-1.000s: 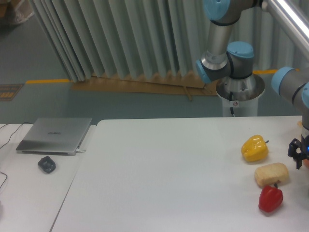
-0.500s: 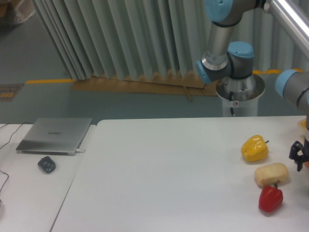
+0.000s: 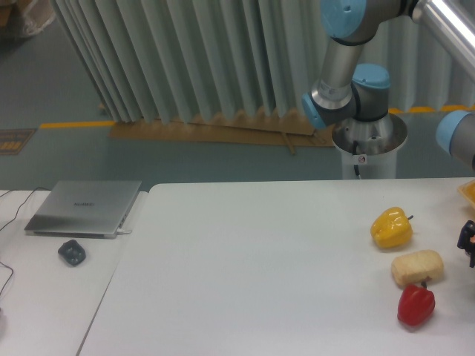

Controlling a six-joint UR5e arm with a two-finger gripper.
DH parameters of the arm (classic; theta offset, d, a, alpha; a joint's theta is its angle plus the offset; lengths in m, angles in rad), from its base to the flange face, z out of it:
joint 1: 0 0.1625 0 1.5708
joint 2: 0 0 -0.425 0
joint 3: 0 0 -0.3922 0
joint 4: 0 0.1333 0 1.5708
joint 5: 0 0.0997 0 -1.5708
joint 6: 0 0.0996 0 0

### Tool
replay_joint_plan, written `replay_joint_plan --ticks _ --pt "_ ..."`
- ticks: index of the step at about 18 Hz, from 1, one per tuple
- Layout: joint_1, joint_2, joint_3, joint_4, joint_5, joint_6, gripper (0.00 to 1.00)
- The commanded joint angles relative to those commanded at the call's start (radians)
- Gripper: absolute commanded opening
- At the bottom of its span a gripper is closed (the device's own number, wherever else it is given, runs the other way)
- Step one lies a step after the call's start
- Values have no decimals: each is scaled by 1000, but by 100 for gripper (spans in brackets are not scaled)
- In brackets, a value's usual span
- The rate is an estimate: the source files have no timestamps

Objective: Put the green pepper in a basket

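No green pepper shows in the camera view, and no basket can be made out; only a yellow-orange corner [image 3: 469,190] shows at the right edge. My gripper [image 3: 468,241] is a dark shape at the far right edge, well above the table and mostly cut off by the frame, so I cannot tell how its jaws stand. It is to the right of a yellow pepper [image 3: 391,228], a bread roll [image 3: 417,268] and a red pepper [image 3: 415,305].
A closed laptop [image 3: 84,208] and a dark mouse [image 3: 72,253] lie on the left table. The arm's base column [image 3: 365,141] stands behind the white table [image 3: 245,274]. Pleated curtains hang at the back.
My gripper has moved to the right, further out of the frame. The peppers and bread roll have not moved.
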Motion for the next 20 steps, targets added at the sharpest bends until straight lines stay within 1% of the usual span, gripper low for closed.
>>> replay_joint_plan --ticks 6,20 --pt "6 -25 -2 0 0 18 100" --pt "5 -41 -2 2 0 20 100"
